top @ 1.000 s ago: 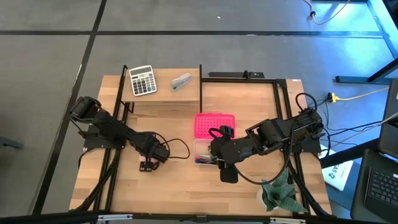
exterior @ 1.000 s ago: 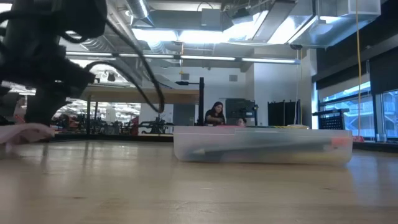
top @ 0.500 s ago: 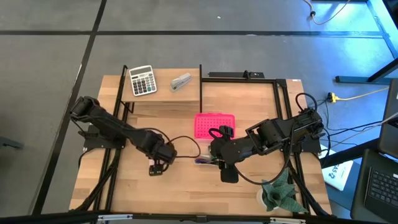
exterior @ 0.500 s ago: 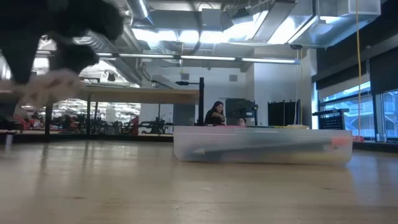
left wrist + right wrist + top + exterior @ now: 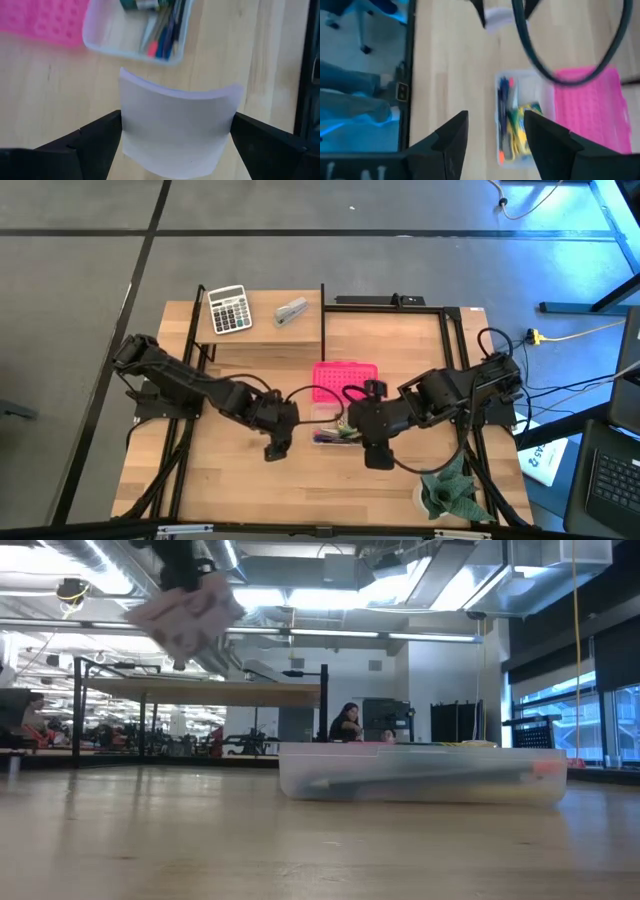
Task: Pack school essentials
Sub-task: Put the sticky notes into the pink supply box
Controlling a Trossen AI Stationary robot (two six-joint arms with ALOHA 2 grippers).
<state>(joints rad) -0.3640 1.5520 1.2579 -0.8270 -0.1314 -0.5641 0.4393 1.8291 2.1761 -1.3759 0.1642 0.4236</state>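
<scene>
The pale pink note pad (image 5: 176, 131) is in my left gripper (image 5: 275, 445), which is shut on it; in the low view the pad (image 5: 185, 615) hangs high above the table. Just ahead of it lies the clear plastic box (image 5: 330, 425) with pens, scissors and a yellow-green crayon box (image 5: 520, 120) inside. The box (image 5: 420, 775) rests flat on the table. My right gripper (image 5: 495, 140) hovers over the box's near right side, open, with nothing between its fingers. My left gripper pinches the note pad by two opposite edges (image 5: 125, 125), one finger on each side. The fingers slant down from the table's left. The pad bows upward between them and is lifted clear of the table.
A pink lid (image 5: 345, 380) lies against the box's far side. A calculator (image 5: 228, 309) and a grey stapler (image 5: 291, 311) sit at the far left edge. A green cloth object (image 5: 447, 490) is at the near right corner. Black frame posts (image 5: 322, 315) border the work area.
My left gripper has risen and gone toward the table's right edge, toward the box, tipping as it went. The note pad, which lay at table level on the left, is now lifted clear and high above the wood.
</scene>
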